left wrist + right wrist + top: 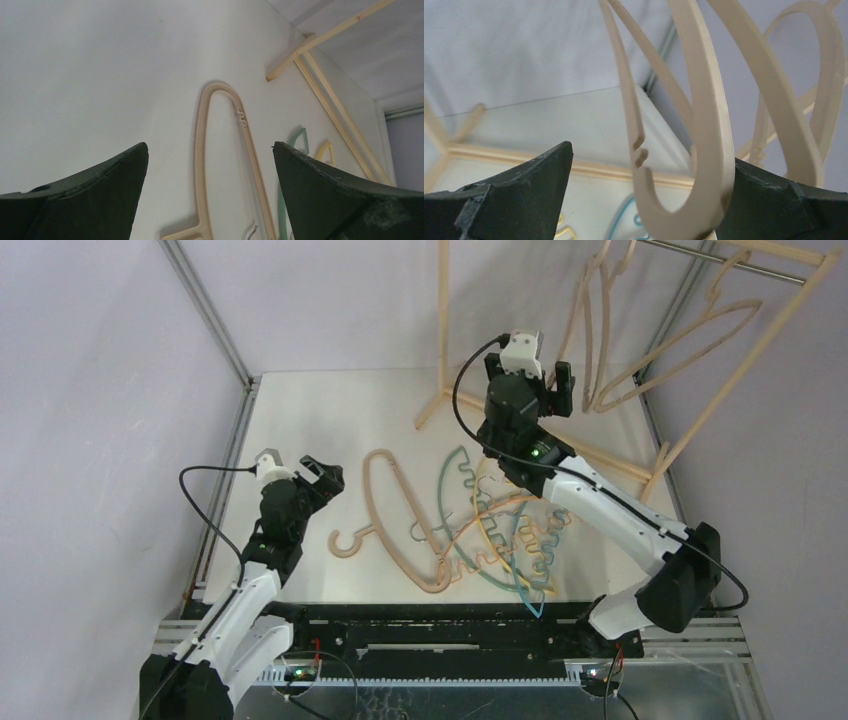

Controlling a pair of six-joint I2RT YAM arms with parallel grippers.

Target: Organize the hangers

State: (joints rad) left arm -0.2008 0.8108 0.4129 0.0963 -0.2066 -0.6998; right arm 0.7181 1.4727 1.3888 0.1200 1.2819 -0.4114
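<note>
Hangers (706,125), the smooth beige wooden kind, dangle off the pale wooden rack (444,320) at the table's (330,410) far right corner. One's rounded end sits between my right claw's (530,370) wide-open jaws, close by the right finger. My left claw (300,472) gapes too, near the left edge. Another beige wooden hanger (201,150) lies flat mid-table beside tangled thin teal, yellow and orange wavy hangers (500,535).

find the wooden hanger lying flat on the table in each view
Top external: wooden hanger left of centre, beside the coloured hangers.
Left wrist: wooden hanger at centre, running up the picture.
Right wrist: not in it; only hung wooden hangers show.
Shared landmark: rack's base rail.
</note>
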